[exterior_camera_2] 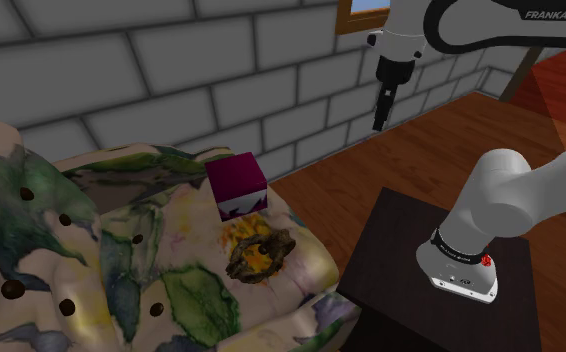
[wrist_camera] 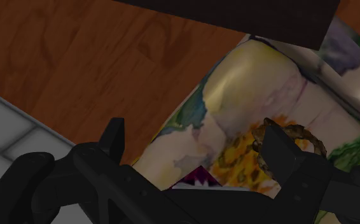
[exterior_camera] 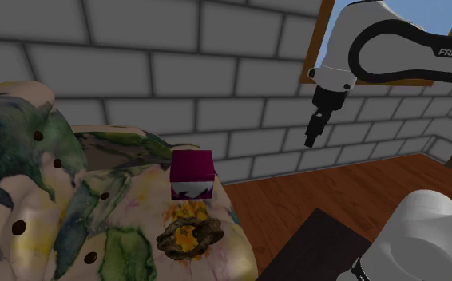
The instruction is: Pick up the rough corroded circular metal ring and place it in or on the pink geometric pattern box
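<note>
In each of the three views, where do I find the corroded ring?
Shoulder view: ring low, left of centre, on the floral armchair.
Second exterior view: ring below centre, on the seat.
Wrist view: ring partly behind one black finger.
Shared landmark: pink box, near the ring.

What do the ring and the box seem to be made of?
Ring: apparently corroded metal, matte dark brown, with a lumpy, uneven surface. Box: unclear. It has smooth magenta faces with a white zigzag pattern low on one side, so perhaps cardboard or plastic.
</note>
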Tool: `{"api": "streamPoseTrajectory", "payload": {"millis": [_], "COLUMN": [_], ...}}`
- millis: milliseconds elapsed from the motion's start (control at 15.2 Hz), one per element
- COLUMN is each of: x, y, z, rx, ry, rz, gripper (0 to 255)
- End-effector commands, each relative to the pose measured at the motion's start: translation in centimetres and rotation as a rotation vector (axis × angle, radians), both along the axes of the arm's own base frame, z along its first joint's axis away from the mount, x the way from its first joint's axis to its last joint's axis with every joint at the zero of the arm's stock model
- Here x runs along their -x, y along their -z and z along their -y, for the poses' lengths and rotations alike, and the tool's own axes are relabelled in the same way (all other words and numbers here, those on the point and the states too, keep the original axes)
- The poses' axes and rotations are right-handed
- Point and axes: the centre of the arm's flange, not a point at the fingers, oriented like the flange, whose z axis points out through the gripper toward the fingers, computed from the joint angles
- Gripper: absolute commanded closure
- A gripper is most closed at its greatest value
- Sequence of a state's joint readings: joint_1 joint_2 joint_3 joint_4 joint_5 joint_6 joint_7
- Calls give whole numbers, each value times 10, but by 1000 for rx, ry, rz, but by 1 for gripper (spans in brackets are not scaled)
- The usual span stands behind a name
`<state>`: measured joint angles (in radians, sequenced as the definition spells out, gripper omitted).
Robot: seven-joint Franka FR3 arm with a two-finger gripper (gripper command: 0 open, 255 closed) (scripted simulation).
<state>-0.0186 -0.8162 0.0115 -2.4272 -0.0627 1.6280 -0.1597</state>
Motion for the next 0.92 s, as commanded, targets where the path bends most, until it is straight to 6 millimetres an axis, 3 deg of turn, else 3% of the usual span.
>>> {"api": "streamPoseTrajectory", "payload": {"millis": [0, 858], "x": [0, -80], "y": [0, 123], "z": [0, -93], "rx": [0, 14], "ry": [0, 2], "rz": [0, -11], "gripper": [0, 0]}}
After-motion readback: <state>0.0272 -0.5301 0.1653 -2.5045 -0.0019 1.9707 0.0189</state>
